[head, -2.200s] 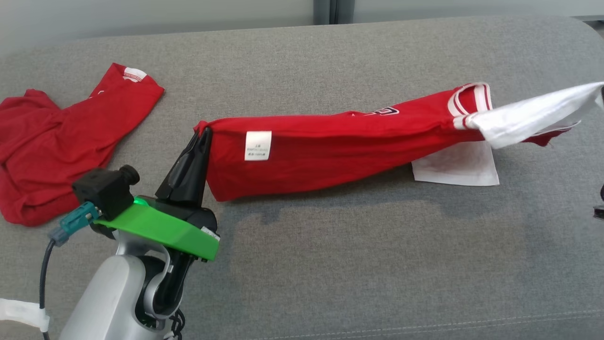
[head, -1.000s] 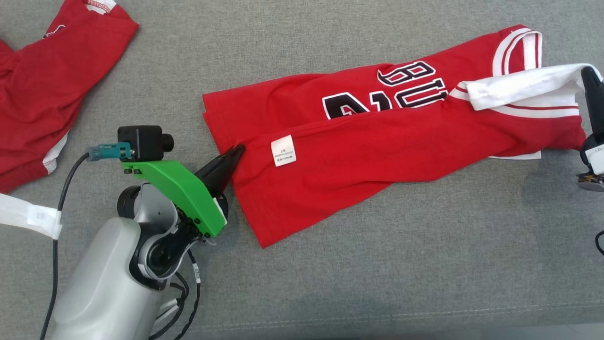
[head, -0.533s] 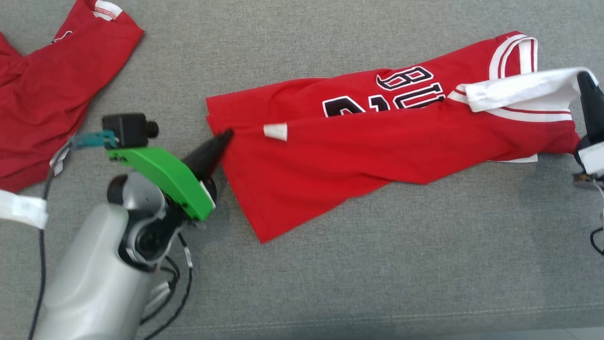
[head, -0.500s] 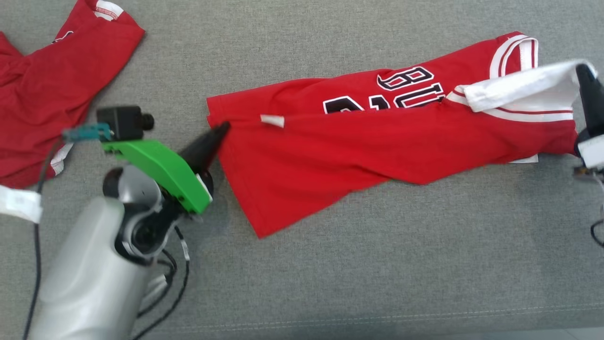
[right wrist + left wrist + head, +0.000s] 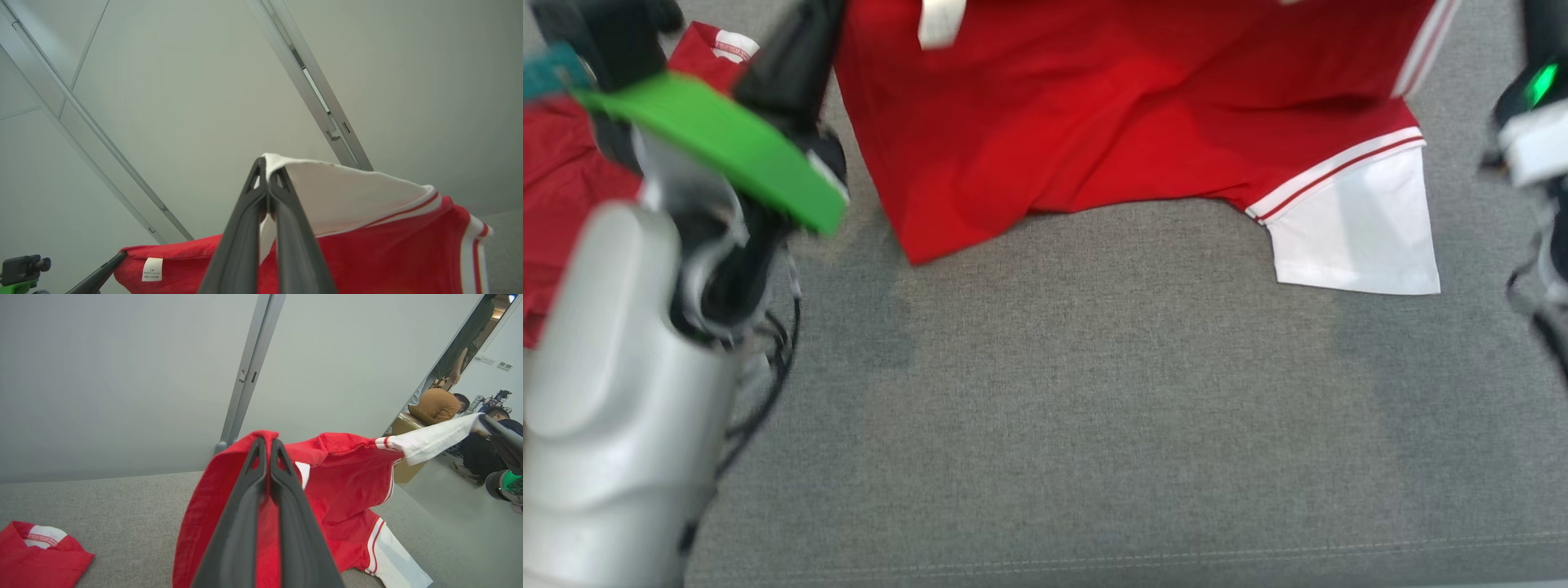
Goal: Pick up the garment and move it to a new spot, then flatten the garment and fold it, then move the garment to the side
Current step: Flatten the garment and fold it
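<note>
The garment (image 5: 1094,106) is a red jersey with white striped sleeves. It hangs stretched between my two grippers above the grey cushion (image 5: 1094,408). Its lower corner and one white sleeve (image 5: 1356,229) touch the cushion. In the left wrist view my left gripper (image 5: 269,443) is shut on the red hem (image 5: 347,490). In the right wrist view my right gripper (image 5: 267,163) is shut on the edge of the other white sleeve (image 5: 351,196). The head view shows my left arm's dark fingers (image 5: 796,49) at the upper left, with the right wrist (image 5: 1535,122) at the right edge.
A second red garment (image 5: 556,188) lies crumpled on the cushion at the left, beside my left arm. A pale wall with a metal strip (image 5: 245,375) rises behind the cushion. Seated people (image 5: 445,404) show through an opening at the far right.
Both grippers have risen slightly and swung the garment, which already hung between them. The head camera has shifted as well.
</note>
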You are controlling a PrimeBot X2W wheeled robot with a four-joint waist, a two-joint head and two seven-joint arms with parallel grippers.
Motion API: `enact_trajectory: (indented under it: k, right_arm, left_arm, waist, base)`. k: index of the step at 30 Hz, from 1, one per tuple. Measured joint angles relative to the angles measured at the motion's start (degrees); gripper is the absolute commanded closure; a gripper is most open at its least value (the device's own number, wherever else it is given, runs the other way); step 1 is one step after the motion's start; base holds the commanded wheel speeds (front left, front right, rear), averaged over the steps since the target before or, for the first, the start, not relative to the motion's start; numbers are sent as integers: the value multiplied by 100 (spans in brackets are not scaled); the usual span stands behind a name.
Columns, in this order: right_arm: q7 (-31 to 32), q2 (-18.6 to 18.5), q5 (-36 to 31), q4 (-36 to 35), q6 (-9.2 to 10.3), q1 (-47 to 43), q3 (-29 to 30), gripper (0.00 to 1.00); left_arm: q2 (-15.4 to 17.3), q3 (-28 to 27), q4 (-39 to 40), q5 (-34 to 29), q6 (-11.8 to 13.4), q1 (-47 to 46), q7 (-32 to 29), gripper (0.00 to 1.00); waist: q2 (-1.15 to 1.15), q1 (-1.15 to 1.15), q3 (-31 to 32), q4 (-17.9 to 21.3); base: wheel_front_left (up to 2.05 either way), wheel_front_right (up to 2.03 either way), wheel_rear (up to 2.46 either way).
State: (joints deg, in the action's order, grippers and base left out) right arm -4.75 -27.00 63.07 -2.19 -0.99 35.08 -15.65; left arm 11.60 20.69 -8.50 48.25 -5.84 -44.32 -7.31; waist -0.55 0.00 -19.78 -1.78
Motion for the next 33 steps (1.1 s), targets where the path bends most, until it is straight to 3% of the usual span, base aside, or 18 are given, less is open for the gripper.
enact_trajectory:
  k: [5,10,14,23,33]
  right_arm:
    - [51,166,163,234,15,-1633,-263,100]
    - [-113,374,321,421,101,-2692,-333,100]
    - [-282,378,313,493,91,-2991,-327,100]
    - [-476,142,90,813,52,-3432,-318,100]
    - [-482,124,391,777,-22,-3613,-133,100]
  left_arm:
    - [-4,110,-169,162,-43,1454,330,100]
    - [-67,-194,-298,480,-43,2592,849,100]
    - [-146,-245,-353,599,-43,3095,1103,100]
    - [-152,293,-334,661,-104,3532,1047,100]
    - [357,169,-14,803,-121,3706,912,100]
  waist:
    - [0,0,159,22]
    - [0,0,266,113]
    - [0,0,350,233]
    - [0,0,511,325]
    - [0,0,698,205]
  base:
    - [0,0,0]
    - [0,0,0]
    - [0,0,0]
    - [0,0,0]
    - [0,0,0]
